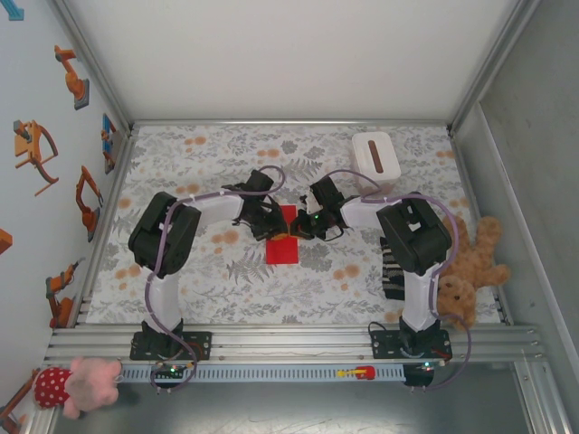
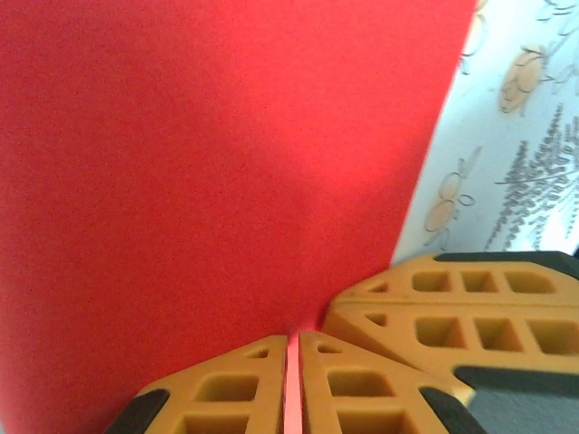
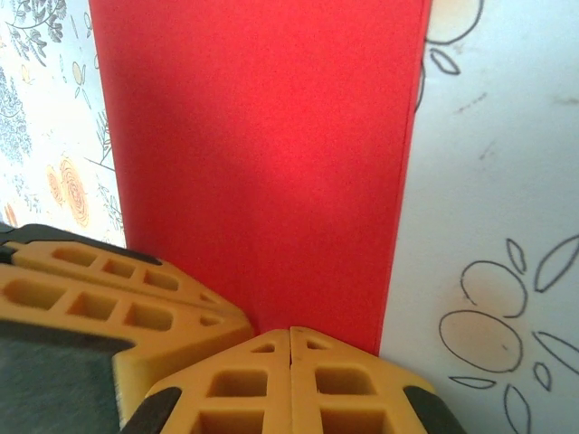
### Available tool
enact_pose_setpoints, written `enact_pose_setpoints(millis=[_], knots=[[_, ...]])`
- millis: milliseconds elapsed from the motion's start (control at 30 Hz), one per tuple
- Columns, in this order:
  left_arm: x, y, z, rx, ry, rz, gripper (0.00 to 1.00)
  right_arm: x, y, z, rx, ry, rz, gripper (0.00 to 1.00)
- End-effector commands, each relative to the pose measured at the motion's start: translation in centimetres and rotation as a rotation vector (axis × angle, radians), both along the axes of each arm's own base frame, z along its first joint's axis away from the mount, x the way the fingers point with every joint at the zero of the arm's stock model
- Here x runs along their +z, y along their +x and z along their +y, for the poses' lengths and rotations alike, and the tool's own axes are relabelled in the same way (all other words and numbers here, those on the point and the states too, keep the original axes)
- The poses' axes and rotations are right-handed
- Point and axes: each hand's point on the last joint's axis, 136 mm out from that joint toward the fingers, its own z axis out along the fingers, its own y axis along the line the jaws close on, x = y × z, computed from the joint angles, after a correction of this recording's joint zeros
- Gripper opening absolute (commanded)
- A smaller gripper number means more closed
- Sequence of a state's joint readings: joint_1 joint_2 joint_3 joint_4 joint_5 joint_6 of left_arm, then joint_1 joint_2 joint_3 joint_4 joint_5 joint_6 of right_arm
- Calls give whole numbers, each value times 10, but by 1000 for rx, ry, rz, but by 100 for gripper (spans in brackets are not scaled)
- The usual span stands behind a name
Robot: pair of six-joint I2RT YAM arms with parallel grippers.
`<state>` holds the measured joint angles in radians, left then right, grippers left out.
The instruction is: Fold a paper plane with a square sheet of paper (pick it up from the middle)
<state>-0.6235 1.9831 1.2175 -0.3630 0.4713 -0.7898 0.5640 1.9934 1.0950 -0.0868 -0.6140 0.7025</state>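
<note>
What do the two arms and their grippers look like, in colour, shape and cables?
Both the left arm and the right arm have white links, bulky black joints and looping lilac cables. The left gripper and right gripper have ochre wedge fingers with rectangular cut-outs and dark corners.

Floral-patterned tabletop (image 1: 208, 154) below plain white back wall (image 1: 289, 54); cartoon robot-arm stickers (image 1: 36, 149) on left wall (image 1: 27, 81); grey panel (image 1: 538, 136) at right; aluminium rail (image 1: 289, 342) along near edge; even light.

Top view looks down; both wrist views closely share red sheet (image 3: 262, 163).
</note>
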Motion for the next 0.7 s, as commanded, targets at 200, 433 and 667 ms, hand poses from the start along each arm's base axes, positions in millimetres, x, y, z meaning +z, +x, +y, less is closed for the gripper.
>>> enact_pose_setpoints(millis=[200,433,667], knots=[[-20,-4,29,-32,87,28,12,-99,-65,-86,-22,-433,241,0],[-17,-9,64,-61,149,27,13,-109,-75,-101,-12,-476,268,0],[-16,-6,98,-48,222,16,13,-108,-75,-102,-7,-482,263,0]])
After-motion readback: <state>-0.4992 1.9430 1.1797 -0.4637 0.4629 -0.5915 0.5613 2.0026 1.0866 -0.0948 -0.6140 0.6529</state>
